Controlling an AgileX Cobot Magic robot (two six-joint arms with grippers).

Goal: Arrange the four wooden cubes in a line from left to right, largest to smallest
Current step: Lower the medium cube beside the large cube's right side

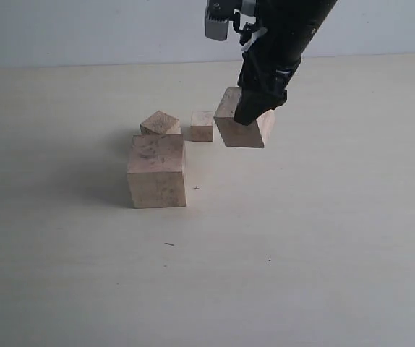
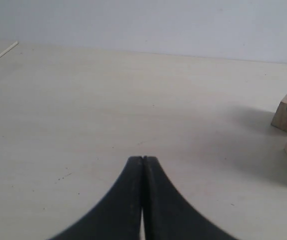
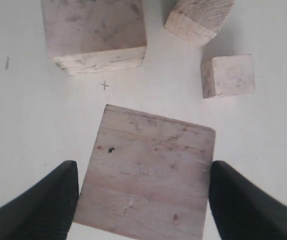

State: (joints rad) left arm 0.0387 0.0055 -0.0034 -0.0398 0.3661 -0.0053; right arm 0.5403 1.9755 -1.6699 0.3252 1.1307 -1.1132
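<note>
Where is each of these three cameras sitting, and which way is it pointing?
Exterior: off the arms, looking slightly down across the table at the largest cube and three others; the right fingers show.
Left wrist: low, facing along the table toward the wall; shut left fingers show.
Right wrist: steeply down on the held cube between the right fingers.
Shared: exterior and right wrist both show all four cubes.

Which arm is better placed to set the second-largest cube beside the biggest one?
Right. The right gripper holds the second-largest cube, tilted, to the right of the largest cube. The left gripper is shut, empty, with cubes only at its camera's edge.
</note>
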